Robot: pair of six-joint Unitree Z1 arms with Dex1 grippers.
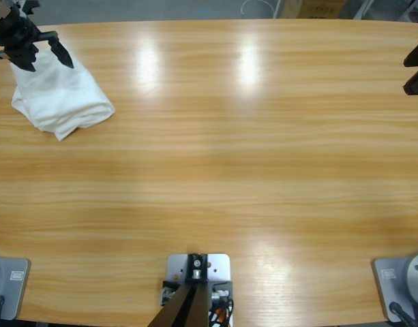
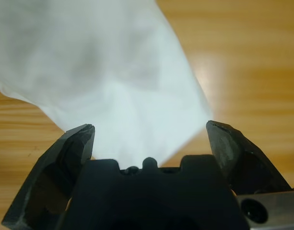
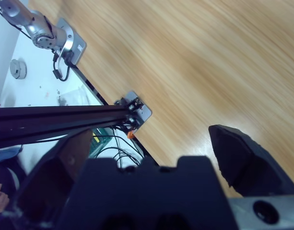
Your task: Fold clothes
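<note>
Item: white T-shirt (image 1: 62,99). Soft, matte cotton, gathered into a rumpled, roughly folded bundle with rounded creases and one pointed corner toward the camera. It lies at the far left end of the surface (image 1: 229,157), near the back edge. In the left wrist view the cloth (image 2: 103,72) fills the space ahead of the jaws as a pale, smooth drape with shallow shadowed folds.

Item: surface. Long wooden top, warm honey tone, fine straight grain, glossy enough to carry two bright light patches.

Item: left hand (image 1: 43,49). Black, angular, hard-edged jaws spread wide apart, poised over the shirt's back edge; nothing clamped between them.

Item: right hand (image 1: 416,71). Black, at the far right edge, well apart from the shirt; in its wrist view (image 3: 151,143) the jaws stand wide apart over bare wood.
</note>
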